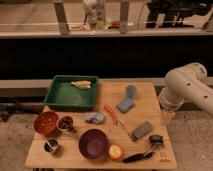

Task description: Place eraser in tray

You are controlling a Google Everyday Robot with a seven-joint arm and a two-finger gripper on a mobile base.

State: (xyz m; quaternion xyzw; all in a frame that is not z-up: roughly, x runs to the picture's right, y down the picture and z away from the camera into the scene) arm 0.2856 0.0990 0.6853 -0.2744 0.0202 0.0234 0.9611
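Note:
The green tray (60, 100) stands at the table's back left with a yellow banana (81, 84) in its far side. A grey rectangular block that looks like the eraser (142, 130) lies flat on the table's front right, well apart from the tray. My white arm (186, 86) reaches in from the right edge, beside the table's right side. The gripper shows at the arm's lower end, above the table's right edge.
On the wooden table (150, 92) there are a blue block (125, 105), a blue-grey round piece (131, 91), an orange tool (111, 113), a grey lump (94, 117), a red bowl (46, 123), a purple bowl (93, 144), small cups (66, 124), an apple (115, 151) and a black-handled tool (137, 157).

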